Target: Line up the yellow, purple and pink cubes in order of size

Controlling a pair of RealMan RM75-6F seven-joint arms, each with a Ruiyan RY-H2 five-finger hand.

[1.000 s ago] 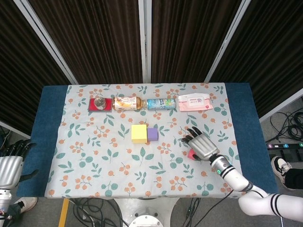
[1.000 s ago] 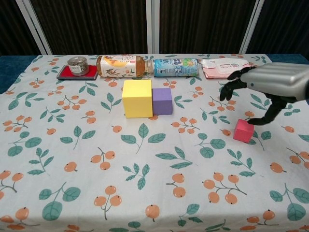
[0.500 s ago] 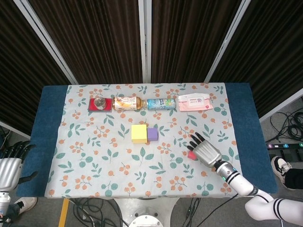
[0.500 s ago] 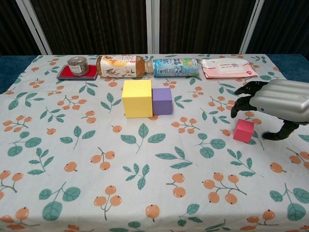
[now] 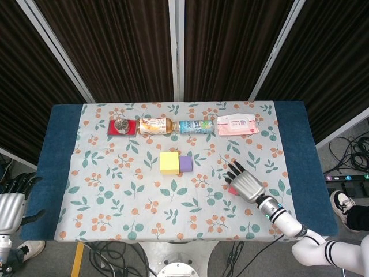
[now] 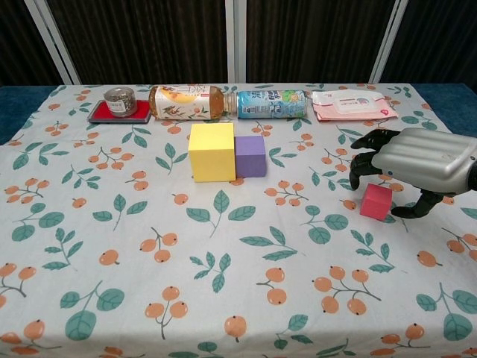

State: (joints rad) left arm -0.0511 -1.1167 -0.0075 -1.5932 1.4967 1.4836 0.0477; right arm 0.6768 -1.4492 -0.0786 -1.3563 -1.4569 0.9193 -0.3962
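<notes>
The large yellow cube [image 6: 212,151] and the mid-sized purple cube [image 6: 250,155] stand side by side and touching, mid-table, purple on the right; they also show as the yellow cube [image 5: 169,163] and purple cube [image 5: 185,164]. The small pink cube [image 6: 376,201] sits alone on the cloth, far to the right. My right hand [image 6: 417,159] hovers low over it, fingers [image 6: 363,163] curved down behind the cube and the thumb to its right, without a clear grip. From the head view my right hand [image 5: 245,183] hides most of the pink cube [image 5: 232,190]. My left hand [image 5: 11,203] holds nothing, off the table's left edge.
Along the far edge lie a small tin on a red tray [image 6: 119,105], a tea bottle [image 6: 186,101], a blue bottle [image 6: 271,104] and a pack of wipes [image 6: 347,104]. The flowered cloth [image 6: 149,246] covers the table, with blue edges at both sides.
My right hand has come down lower and shifted slightly left, its fingers curling closer over the pink cube. No cube has moved.
</notes>
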